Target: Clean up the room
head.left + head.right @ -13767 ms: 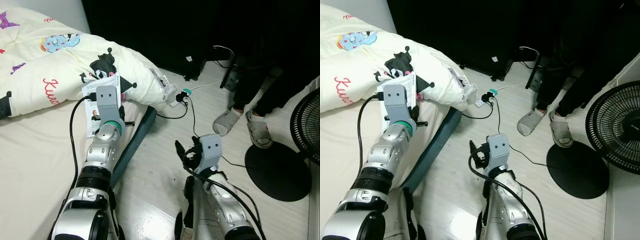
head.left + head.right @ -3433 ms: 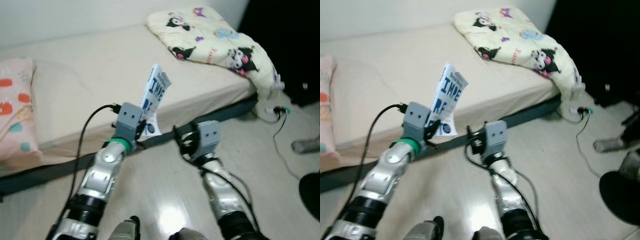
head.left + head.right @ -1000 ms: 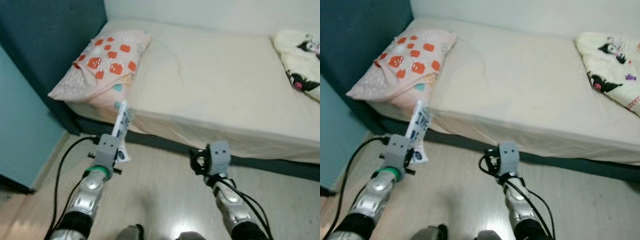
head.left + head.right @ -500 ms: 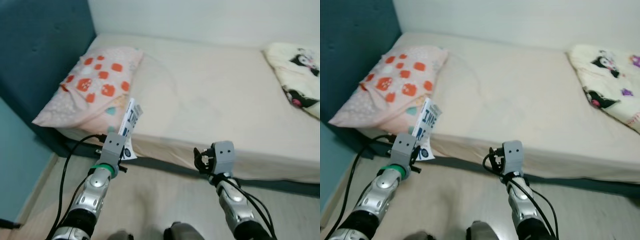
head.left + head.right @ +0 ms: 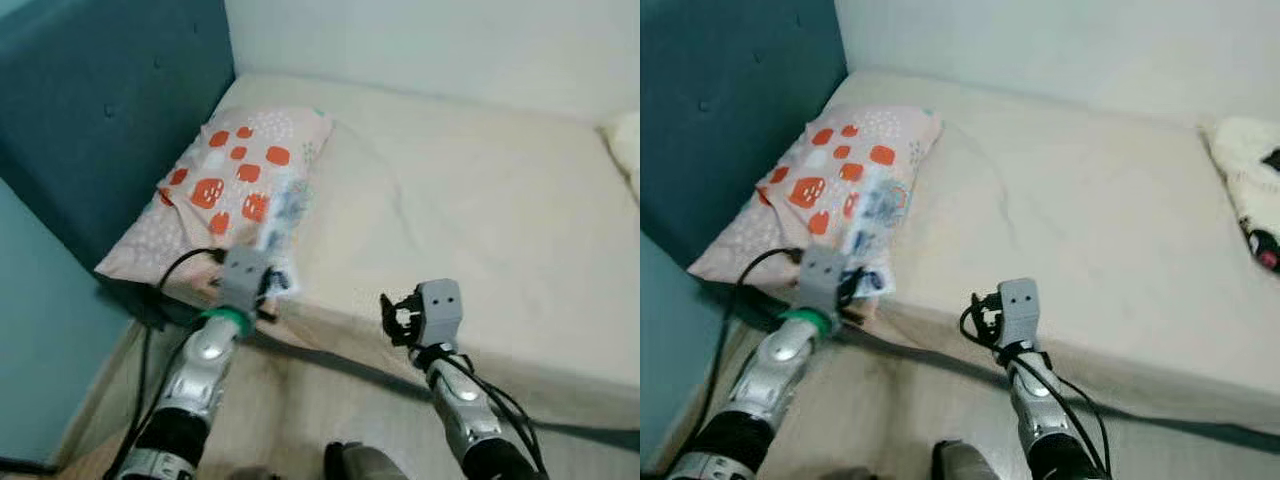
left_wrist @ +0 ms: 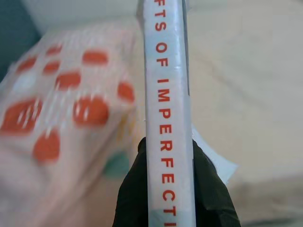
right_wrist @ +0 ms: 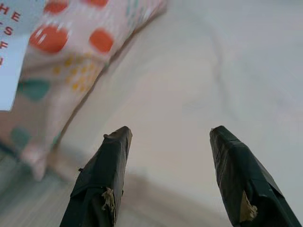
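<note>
Left pincer [image 6: 169, 189] clamped on a book [image 6: 168, 109] upright over the spotted pillow [image 5: 235, 185], cover blurred, title cut off, right pincer [image 7: 170, 177] spread wide above the bed [image 5: 480, 210]

I hold a white paperback book [image 6: 169, 118] upright, spine toward my wrist camera, red capitals running along it. My left gripper [image 6: 168, 187] pinches its lower end; it stands over the bed's near edge beside the orange-spotted pillow [image 5: 225, 195].
</note>
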Motion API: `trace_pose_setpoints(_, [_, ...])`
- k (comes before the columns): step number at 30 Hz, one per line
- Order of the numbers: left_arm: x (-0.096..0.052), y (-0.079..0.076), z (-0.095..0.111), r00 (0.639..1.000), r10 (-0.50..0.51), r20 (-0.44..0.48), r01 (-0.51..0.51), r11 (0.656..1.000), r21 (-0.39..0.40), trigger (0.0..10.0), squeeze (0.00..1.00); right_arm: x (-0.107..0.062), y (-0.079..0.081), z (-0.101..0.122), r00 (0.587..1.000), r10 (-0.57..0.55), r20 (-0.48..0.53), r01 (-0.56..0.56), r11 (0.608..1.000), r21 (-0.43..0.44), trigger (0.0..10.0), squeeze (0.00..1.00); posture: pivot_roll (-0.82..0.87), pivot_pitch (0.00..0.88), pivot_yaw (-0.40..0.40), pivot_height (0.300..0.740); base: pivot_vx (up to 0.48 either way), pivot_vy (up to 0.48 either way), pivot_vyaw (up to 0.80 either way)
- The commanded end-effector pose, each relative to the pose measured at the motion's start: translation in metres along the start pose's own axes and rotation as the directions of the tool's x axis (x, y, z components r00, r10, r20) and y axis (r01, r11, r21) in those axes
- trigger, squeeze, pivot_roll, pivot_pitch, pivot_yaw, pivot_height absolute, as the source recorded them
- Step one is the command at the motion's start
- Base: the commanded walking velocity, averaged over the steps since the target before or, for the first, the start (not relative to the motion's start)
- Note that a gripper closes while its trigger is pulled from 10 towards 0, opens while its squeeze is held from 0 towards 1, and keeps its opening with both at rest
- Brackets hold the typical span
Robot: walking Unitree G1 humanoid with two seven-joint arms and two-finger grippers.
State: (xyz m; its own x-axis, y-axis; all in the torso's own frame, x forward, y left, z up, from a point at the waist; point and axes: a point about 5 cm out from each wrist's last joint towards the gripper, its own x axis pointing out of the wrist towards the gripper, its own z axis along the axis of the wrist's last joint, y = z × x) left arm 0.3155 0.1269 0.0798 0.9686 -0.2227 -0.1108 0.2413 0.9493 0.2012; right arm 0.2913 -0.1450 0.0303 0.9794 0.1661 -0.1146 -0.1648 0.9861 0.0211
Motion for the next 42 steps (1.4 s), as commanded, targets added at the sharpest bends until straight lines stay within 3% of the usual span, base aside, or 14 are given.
trace_pose_setpoints(1, [-0.001,0.001,0.0,1.0,0.002,0.004,-0.002,1.0,-0.006,10.0,0.0,-0.008,-0.001,-0.012,0.999,-0.02,-0.045,0.021,1.0,0.022,10.0,0.0,-0.03,0.022,0.034,0.725,0.379,0.0,-0.74])
trace_pose_setpoints(11, [-0.003,0.002,0.0,1.0,-0.004,-0.004,0.004,1.0,-0.005,10.0,0.0,-0.007,0.0,-0.012,0.999,-0.02,-0.042,0.021,1.0,0.019,10.0,0.0,-0.03,0.023,0.034,0.725,0.366,0.0,-0.09])
trace_pose_setpoints(27, [-0.006,-0.003,-0.003,0.999,-0.036,-0.017,0.036,0.999,-0.028,10.0,0.0,-0.007,0.0,-0.012,0.999,-0.012,-0.041,0.013,1.0,0.01,10.0,0.0,-0.03,0.019,0.033,0.725,0.0,0.0,0.0])
trace_pose_setpoints(33, [-0.006,-0.007,-0.005,0.997,-0.054,-0.053,0.045,0.986,-0.157,10.0,0.0,-0.006,0.0,-0.011,0.999,-0.011,-0.041,0.011,1.0,0.003,10.0,0.0,-0.03,0.016,0.034,0.725,0.0,0.0,0.0])
trace_pose_setpoints(36, [-0.006,-0.016,-0.003,0.989,-0.131,-0.072,0.105,0.952,-0.286,10.0,0.0,-0.006,0.0,-0.01,0.999,-0.016,-0.037,0.016,1.0,0.0,10.0,0.0,-0.03,0.017,0.035,0.71,0.0,0.0,0.0])
trace_pose_setpoints(39, [-0.007,-0.021,-0.001,0.982,-0.175,-0.071,0.139,0.925,-0.354,10.0,0.0,-0.005,0.0,-0.01,0.999,-0.017,-0.034,0.017,1.0,0.001,10.0,0.0,-0.03,0.017,0.034,0.7,0.0,0.0,0.0])
trace_pose_setpoints(41, [-0.007,-0.021,-0.001,0.982,-0.175,-0.071,0.139,0.925,-0.354,10.0,0.0,-0.005,0.0,-0.01,0.999,-0.017,-0.034,0.017,1.0,0.001,10.0,0.0,-0.03,0.017,0.034,0.7,0.0,0.0,0.0])
trace_pose_setpoints(42, [-0.006,-0.023,0.003,0.98,-0.191,-0.062,0.151,0.904,-0.401,10.0,0.0,-0.005,0.0,-0.01,0.999,-0.017,-0.033,0.017,1.0,0.002,10.0,0.0,-0.03,0.017,0.036,0.685,0.0,0.0,0.0])
